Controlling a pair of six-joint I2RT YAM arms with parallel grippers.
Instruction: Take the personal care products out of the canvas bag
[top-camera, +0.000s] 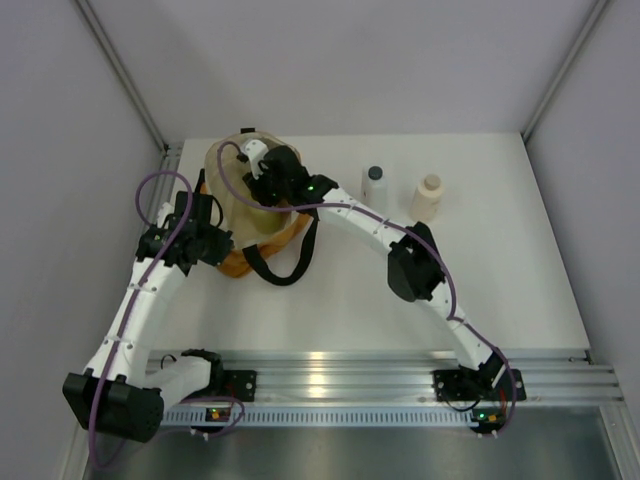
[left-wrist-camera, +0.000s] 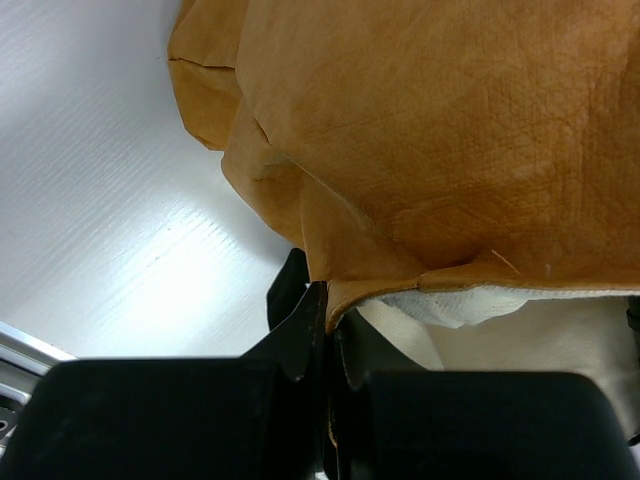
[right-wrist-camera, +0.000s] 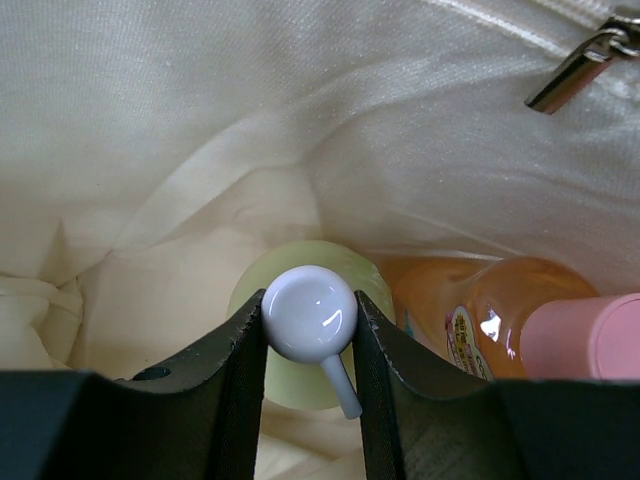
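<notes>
The canvas bag (left-wrist-camera: 450, 150) is mustard-tan with a fine crinkled grain. Its lining (right-wrist-camera: 200, 150) is cream and its strap handles (top-camera: 283, 278) are black. The pale yellow-green bottle (right-wrist-camera: 320, 252) has a glossy white pump (right-wrist-camera: 310, 312). The orange-pink bottle (right-wrist-camera: 450, 295) has a pink cap (right-wrist-camera: 585, 335) and a pale label with small coloured print. A zip pull (right-wrist-camera: 575, 70) is silver.

The surface (top-camera: 400, 310) is white. On it are a white bottle (top-camera: 374, 195) with a dark cap and a beige bottle (top-camera: 427, 198).

The left end effector (left-wrist-camera: 325, 310) and the right end effector (right-wrist-camera: 310, 300) are black. The arms (top-camera: 140, 300) are white with black joints and purple cables (top-camera: 150, 185). The rail (top-camera: 350, 375) is silvery.
</notes>
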